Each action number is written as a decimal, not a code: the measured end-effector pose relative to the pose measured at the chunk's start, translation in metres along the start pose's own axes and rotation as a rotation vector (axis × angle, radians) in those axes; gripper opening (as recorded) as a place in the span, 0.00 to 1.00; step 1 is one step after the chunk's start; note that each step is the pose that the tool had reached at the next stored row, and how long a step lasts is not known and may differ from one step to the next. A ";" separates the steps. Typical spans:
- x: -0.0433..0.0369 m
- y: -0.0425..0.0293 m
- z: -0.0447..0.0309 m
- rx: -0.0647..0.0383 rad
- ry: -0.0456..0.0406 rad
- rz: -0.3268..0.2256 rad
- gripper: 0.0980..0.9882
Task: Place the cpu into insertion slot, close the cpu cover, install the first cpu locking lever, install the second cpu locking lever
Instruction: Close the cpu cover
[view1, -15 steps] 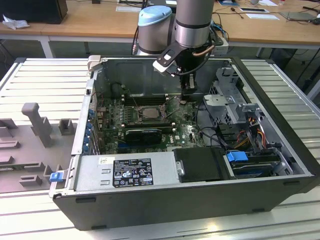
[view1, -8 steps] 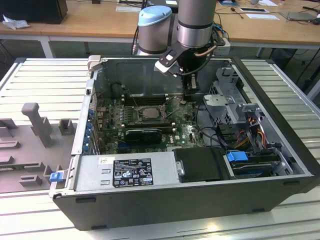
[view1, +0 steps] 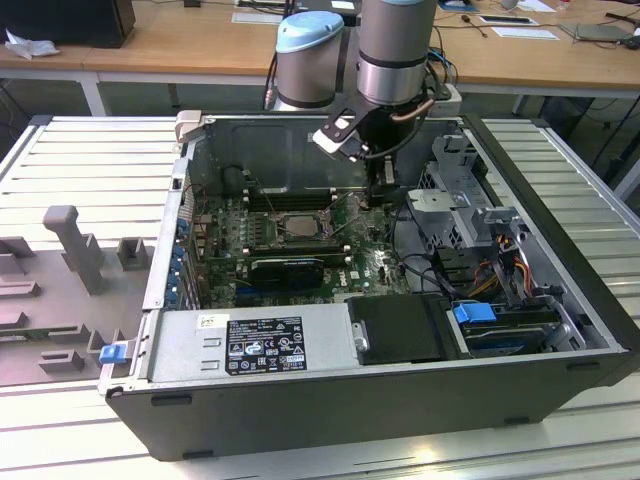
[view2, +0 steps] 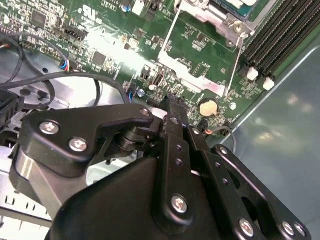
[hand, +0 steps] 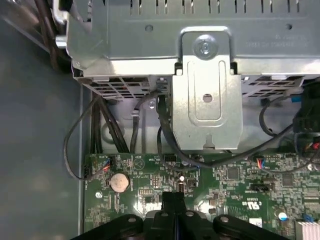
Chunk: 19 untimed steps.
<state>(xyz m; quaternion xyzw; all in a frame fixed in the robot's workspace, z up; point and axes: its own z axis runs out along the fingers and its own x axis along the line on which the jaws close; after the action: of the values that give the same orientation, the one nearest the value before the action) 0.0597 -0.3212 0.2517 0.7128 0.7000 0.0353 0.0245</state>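
Note:
My gripper (view1: 385, 193) hangs inside the open computer case, over the green motherboard (view1: 365, 270), to the exterior view's right of the insertion slot (view1: 297, 226). Its black fingers are shut together with nothing between them in both wrist views (view2: 170, 101) (hand: 172, 196). The slot has a silver rim, and the cpu cover (view2: 227, 22) lies over it as a silvery frame. A grey-blue patch in its window may be the cpu (view2: 235, 4); I cannot tell for sure. Two thin wire levers (view2: 167, 40) (view2: 236, 65) run beside the slot. I cannot tell whether they are latched.
Black memory slots (view1: 290, 198) lie behind the slot and a black graphics card (view1: 288, 265) in front. A metal drive cage (hand: 207, 95) and loose black cables (hand: 165, 135) stand close by the gripper. A coin battery (hand: 119, 182) sits on the board. The power supply (view1: 250, 342) fills the case's front.

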 end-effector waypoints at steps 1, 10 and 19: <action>0.0000 -0.0002 0.0004 0.007 -0.0002 0.000 0.01; -0.0002 -0.0126 0.0002 0.021 0.0005 0.001 0.01; -0.0004 -0.0198 -0.0005 0.021 0.0005 0.001 0.01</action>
<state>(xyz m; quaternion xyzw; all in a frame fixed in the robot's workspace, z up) 0.0399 -0.3212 0.2505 0.7132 0.7002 0.0281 0.0168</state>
